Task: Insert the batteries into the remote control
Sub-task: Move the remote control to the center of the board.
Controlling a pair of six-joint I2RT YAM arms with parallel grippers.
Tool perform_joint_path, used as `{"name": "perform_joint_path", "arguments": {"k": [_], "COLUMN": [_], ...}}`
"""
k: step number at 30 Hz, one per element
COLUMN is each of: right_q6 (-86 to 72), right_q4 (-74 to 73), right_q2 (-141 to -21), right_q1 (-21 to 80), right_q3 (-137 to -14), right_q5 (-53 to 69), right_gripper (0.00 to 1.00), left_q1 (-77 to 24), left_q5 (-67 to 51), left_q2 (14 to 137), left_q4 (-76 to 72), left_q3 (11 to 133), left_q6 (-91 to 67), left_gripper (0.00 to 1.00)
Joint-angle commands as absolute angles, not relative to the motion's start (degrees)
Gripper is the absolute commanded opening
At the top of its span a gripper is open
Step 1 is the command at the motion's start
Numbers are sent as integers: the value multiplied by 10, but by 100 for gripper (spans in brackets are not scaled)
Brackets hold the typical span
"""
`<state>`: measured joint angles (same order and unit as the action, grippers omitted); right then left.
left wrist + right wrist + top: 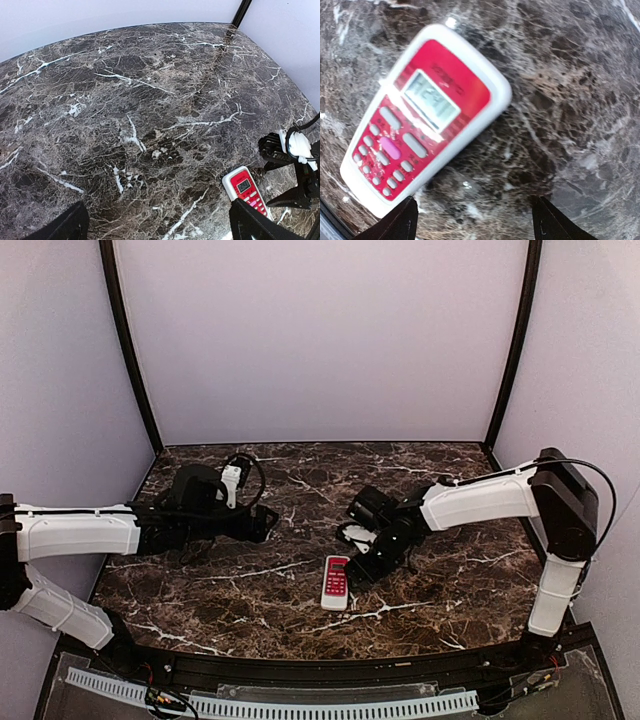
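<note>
Finds the remote control [336,582] flat on the dark, white-veined marble counter [450,590], red face up, toward the near middle of the top view and closer to the right arm than to the left. Lies lengthwise front to back, display end farther off, button end nearer the arm bases.

Places the right claw [365,562] just beside the remote's far right corner, hanging low. Cannot tell from above whether it touches. From the right wrist, shows both dark fingertips [395,225] spread wide at the bottom of the frame, released and gripping nothing, with bare marble between them. Shows the remote there on a diagonal. Has the pale display with blurred digits toward the upper right, and rows of pale buttons with one pink one toward the lower left. Puts the button end just above the left-hand fingertip of that view.

Sets the left claw [262,523] over the left half of the counter, pointing toward the right arm, well apart from the remote. From the left wrist, shows its fingers [70,227] likewise wide apart, released and holding nothing, only marble beneath. Catches the remote at the lower right of that view, its lower end hidden behind the right-hand finger. Shows the black-and-white right claw and a black cable [307,125] just beyond it.
</note>
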<state>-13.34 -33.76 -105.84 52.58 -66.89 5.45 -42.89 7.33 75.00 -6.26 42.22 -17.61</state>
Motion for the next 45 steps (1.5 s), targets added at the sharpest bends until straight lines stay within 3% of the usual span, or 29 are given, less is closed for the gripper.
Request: {"name": "perform_joint_path", "arguments": {"k": [1,19,34,45], "right_q6": [-168,-151,-126,-126], "right_q4": [-319,-298,-331,-311], "right_q2": [-1098,-1046,-1118,-1121], "right_q1": [551,500,497,493], "right_q3": [-657,-614,-678,-693], "right_q5": [106,102,-34,5], "right_gripper": [78,79,79,80], "left_q1": [-427,-427,-427,-427], "left_q5": [72,29,45,41], "left_q2": [755,799,803,811], "left_q4": [-43,-22,-21,-19], "left_q3": [439,482,477,479], "left_q6": [-174,-169,-161,-163], "left_gripper": [99,98,99,98]}}
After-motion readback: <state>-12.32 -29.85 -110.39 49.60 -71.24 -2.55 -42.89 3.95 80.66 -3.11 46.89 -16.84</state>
